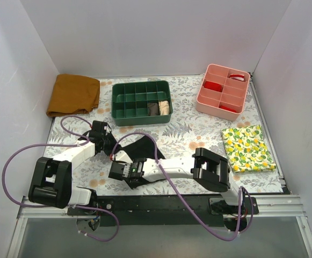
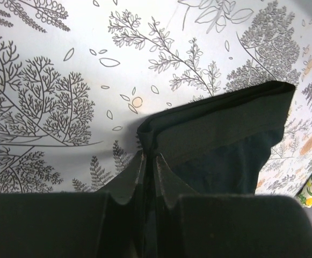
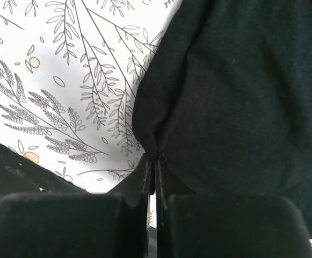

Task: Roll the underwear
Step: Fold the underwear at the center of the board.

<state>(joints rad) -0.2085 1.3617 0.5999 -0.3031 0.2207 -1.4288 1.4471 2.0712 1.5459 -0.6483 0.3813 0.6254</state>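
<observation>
Left end effector (image 2: 146,161) and right end effector (image 3: 153,167) both clench the underwear (image 3: 241,97) edge — shallow bites may slip mid-roll.

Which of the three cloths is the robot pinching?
The black underwear in the middle. The brown cloth and the lemon-print cloth lie apart at the sides, untouched.
</observation>
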